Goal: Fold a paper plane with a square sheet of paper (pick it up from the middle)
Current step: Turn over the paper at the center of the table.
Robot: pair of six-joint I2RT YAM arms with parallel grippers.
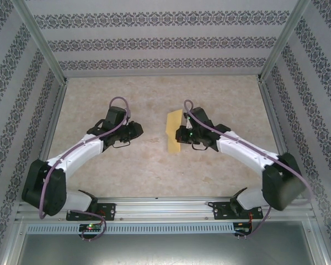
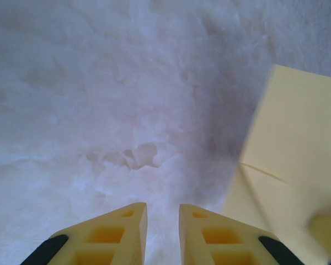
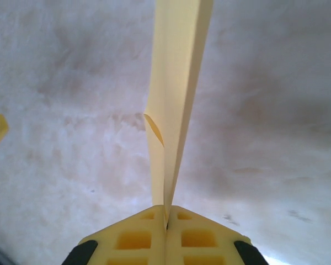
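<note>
The right gripper (image 3: 166, 212) has its two yellow ribbed fingers pressed together on the near edge of a thin yellow-orange sheet of paper (image 3: 176, 83). The sheet is seen nearly edge-on from the right wrist and runs straight away from the fingertips. The sheet is held up over about the middle of the mottled beige table (image 1: 154, 171), just off the gripper's tip. The left gripper (image 2: 163, 208) is to the paper's left and apart from it. Its fingers stand a narrow gap apart over bare table, pinching nothing.
</note>
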